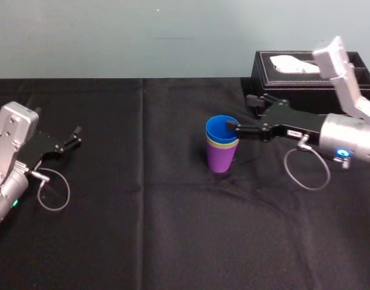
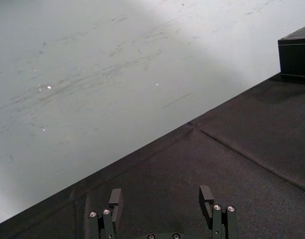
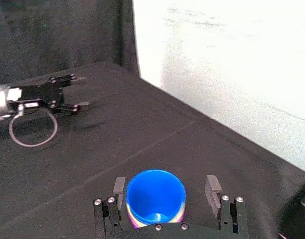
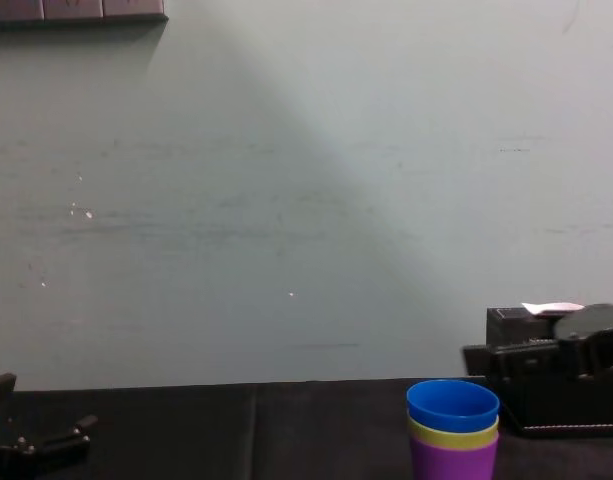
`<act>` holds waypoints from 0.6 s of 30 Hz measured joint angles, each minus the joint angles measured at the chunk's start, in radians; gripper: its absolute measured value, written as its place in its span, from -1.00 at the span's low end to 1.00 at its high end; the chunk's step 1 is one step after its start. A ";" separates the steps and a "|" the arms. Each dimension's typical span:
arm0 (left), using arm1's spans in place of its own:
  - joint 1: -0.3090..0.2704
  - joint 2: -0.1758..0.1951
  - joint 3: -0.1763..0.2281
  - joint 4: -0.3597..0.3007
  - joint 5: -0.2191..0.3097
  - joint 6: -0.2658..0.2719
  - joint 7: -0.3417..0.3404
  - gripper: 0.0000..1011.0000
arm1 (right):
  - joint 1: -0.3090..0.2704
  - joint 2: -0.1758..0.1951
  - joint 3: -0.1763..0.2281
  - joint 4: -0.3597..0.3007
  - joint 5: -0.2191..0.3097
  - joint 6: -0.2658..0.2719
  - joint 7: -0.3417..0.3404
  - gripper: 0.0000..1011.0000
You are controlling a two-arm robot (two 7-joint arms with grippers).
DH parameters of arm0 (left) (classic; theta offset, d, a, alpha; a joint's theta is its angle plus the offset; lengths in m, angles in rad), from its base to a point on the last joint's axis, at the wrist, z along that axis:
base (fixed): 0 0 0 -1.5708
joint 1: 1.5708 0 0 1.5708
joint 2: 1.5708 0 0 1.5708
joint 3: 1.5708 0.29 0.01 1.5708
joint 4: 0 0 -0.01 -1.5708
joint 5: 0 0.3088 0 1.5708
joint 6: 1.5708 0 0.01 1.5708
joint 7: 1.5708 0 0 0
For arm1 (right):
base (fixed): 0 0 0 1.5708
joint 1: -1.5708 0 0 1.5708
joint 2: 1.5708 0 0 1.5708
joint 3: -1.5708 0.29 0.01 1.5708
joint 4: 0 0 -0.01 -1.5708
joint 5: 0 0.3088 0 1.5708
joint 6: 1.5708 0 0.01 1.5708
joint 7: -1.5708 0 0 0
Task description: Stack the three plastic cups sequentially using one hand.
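head view: right gripper (image 1: 239,113) is hovering at the blue cup (image 1: 221,128), nested in the yellow-green cup (image 1: 222,145) and purple cup (image 1: 221,160) mid-table; left gripper (image 1: 77,136) is idling far left. left wrist view: its jaws are gaping, empty. right wrist view: jaws are above the blue rim, unclamped; backing straight out looks safest. chest view: side-on, rims are sitting stepped, which the head view is also showing.

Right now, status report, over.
Right gripper open, above and right of blue cup. Left gripper open, parked left. Stack done: blue cup in yellow-green cup in purple cup. Tissue box behind, apart from stack.

Right gripper (image 1: 239,113) extended, jaws apart (left gripper (image 1: 73,138) parked, likewise spread).
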 joint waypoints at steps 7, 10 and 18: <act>0.000 0.000 0.000 0.000 0.000 0.000 0.000 1.00 | -0.098 0.048 0.080 -0.054 0.017 -0.026 -0.077 0.99; 0.000 0.000 0.000 0.000 0.000 0.000 0.000 1.00 | -0.140 0.060 0.114 -0.065 0.016 -0.040 -0.118 0.98; 0.000 0.000 0.000 0.000 0.000 0.000 0.000 1.00 | -0.202 0.062 0.158 -0.048 -0.013 -0.059 -0.194 0.98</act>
